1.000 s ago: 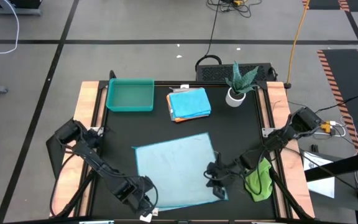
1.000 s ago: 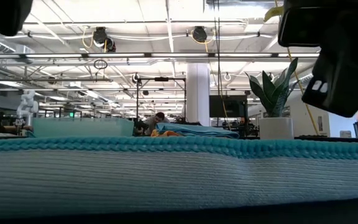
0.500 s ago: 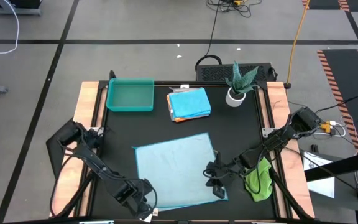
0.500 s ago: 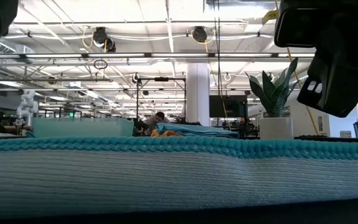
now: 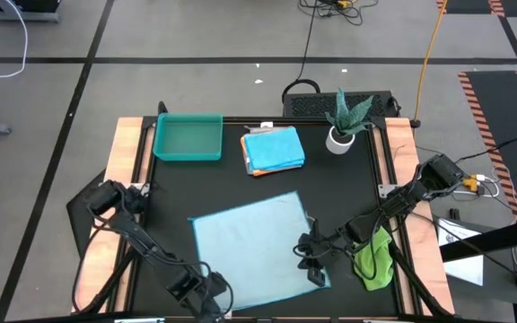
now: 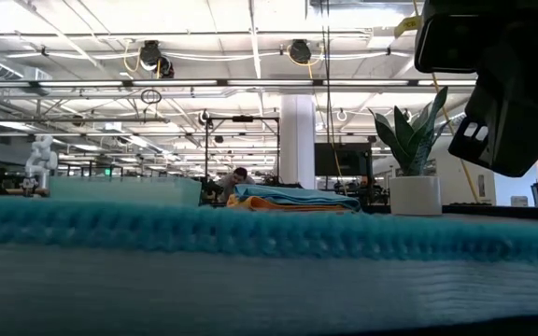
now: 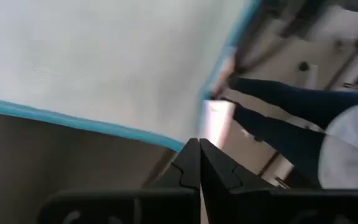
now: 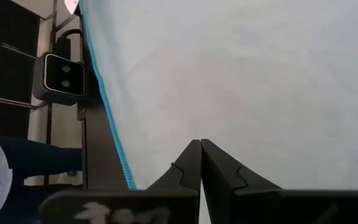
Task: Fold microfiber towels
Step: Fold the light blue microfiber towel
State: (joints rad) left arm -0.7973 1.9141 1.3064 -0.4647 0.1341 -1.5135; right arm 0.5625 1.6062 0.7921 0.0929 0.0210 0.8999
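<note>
We see a pale blue towel (image 5: 254, 247) spread flat in the middle of the dark surface (image 5: 348, 179), and we place everything else by it. Beyond its far left corner sits a teal tray (image 5: 188, 137). At its near left corner the left gripper (image 5: 206, 294) has its fingers pressed together, pinching the towel's edge. Straight beyond the towel lies a stack of folded towels (image 5: 273, 149), bright blue over orange. At its near right corner the right gripper (image 5: 314, 266) is likewise shut, but empty and still above the cloth. Just right of that corner lies a crumpled green towel (image 5: 373, 256); beyond the far right corner stands a potted plant (image 5: 344, 121). We judge the cloth light, limp and slightly clingy: it should sag between grips, so corners are the best hold
</note>
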